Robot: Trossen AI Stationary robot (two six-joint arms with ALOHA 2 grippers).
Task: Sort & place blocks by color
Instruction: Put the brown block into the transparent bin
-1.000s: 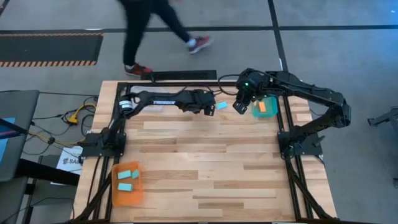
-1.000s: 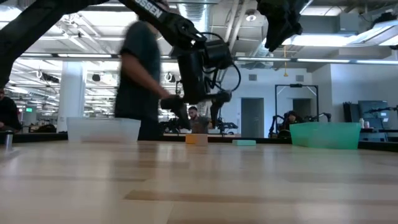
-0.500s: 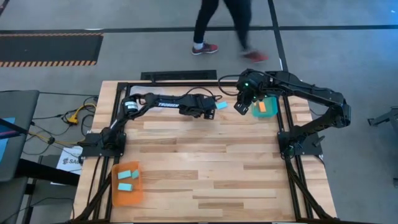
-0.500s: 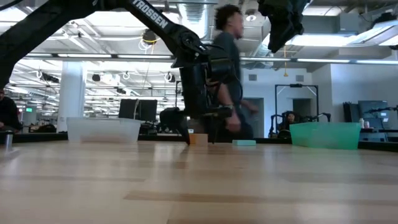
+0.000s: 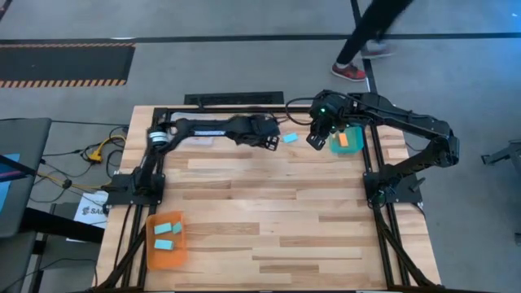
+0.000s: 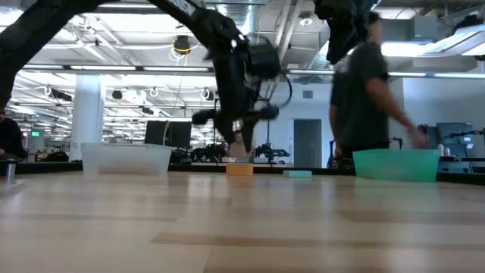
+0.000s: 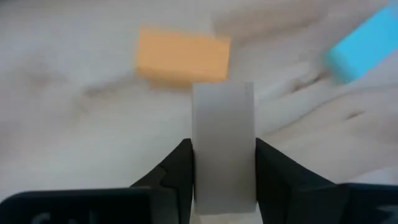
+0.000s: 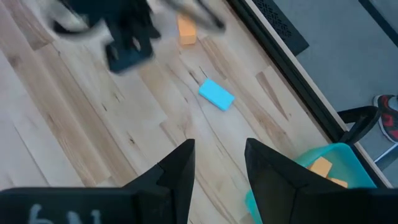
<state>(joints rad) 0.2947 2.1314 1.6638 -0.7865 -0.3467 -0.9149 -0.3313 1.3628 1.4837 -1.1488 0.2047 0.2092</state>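
My left gripper [image 7: 224, 168], spread and low a second ago, now pinches a pale tan wooden block [image 7: 223, 140] lifted above the bench [image 5: 269, 220], ready for tray delivery; right gripper [image 8: 217, 162] waits spread.

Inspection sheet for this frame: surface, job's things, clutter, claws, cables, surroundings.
surface: wooden table, bare in the middle.
job's things: orange block and light blue block loose on the table; three blue blocks in the orange tray; orange blocks in the teal tray; clear tray.
clutter: nothing seen.
claws: left claw shut on a pale block; right claw open, empty, near the teal tray.
cables: yellow cables on the floor left of the table.
surroundings: person walking past the far side.
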